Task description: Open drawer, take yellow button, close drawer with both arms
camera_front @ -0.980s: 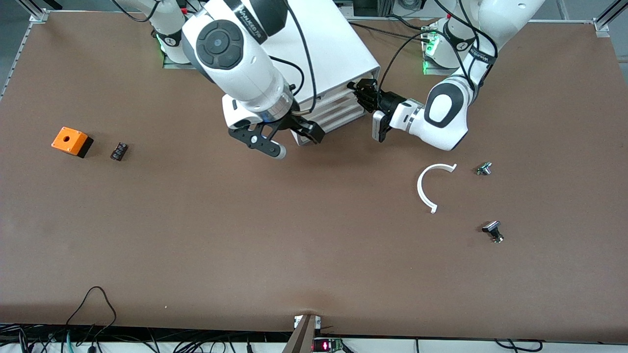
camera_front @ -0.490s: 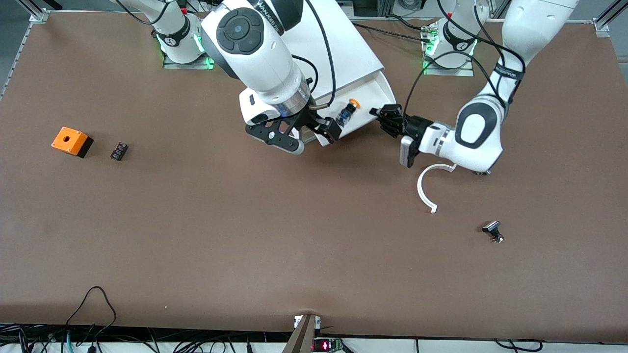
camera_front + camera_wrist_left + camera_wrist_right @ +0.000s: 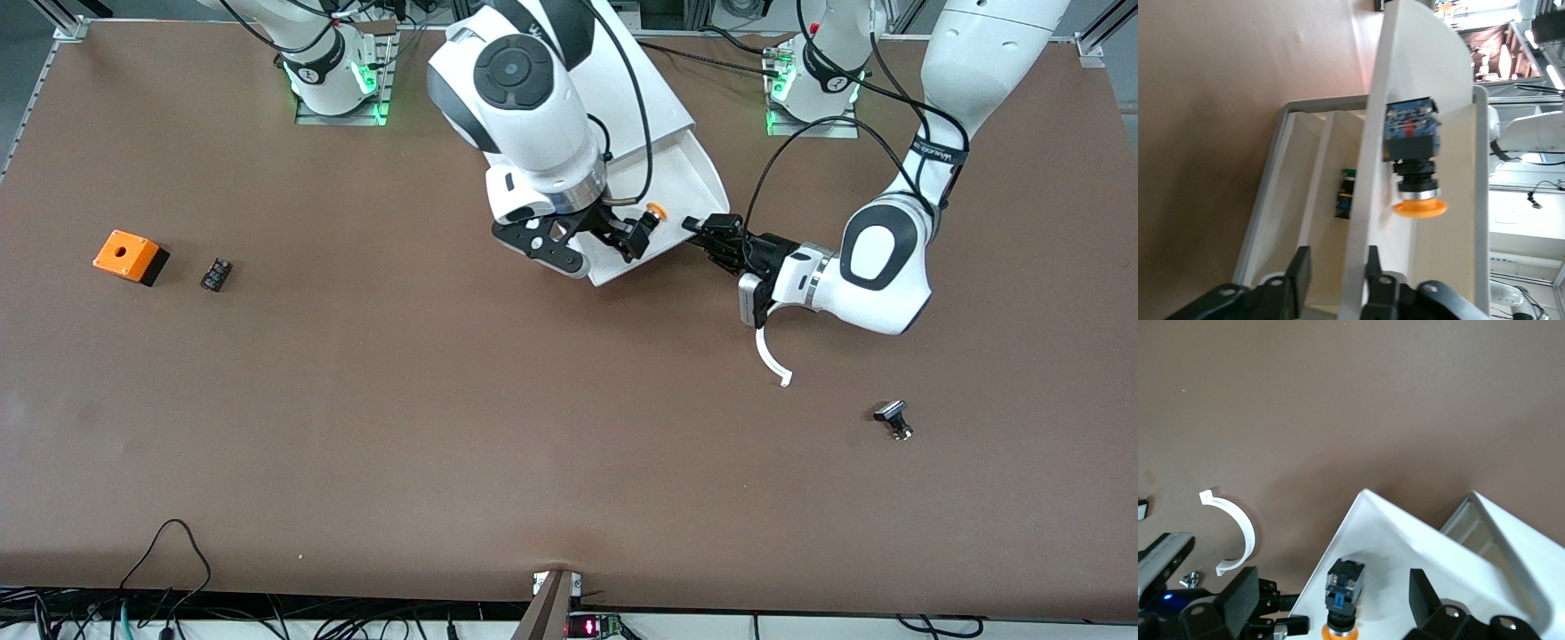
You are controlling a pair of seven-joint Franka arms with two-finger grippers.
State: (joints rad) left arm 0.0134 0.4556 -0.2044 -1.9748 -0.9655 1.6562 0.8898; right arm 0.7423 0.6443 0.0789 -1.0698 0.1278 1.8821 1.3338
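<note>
White and pulled out, the drawer (image 3: 662, 222) sticks out of the white cabinet (image 3: 613, 89) that stands between the two arm bases. The button (image 3: 653, 213) lies on its side in the drawer, with its orange-yellow cap pointing toward the left arm's end of the table (image 3: 444, 427). In the left wrist view the button (image 3: 1413, 160) rests on the drawer floor, with a lower drawer showing under it.

The left hand (image 3: 707, 233) is opening at the front edge of the drawer; in its own view one finger (image 3: 1298, 273) sits on each side of the thin white wall (image 3: 1358, 267).

The right hand (image 3: 596, 242) hangs over the drawer with its fingers (image 3: 1238, 600) spread apart, and the button (image 3: 1341, 593) lies between them.

A white curved strip (image 3: 772, 360) lies on the table, partly under the left arm. A black-and-silver part (image 3: 893, 418) lies nearer to the front camera than the strip, toward the left arm's end. An orange box with a black base (image 3: 130, 256) and a small black block (image 3: 216, 274) sit side by side, near each other, at the right arm's end.
</note>
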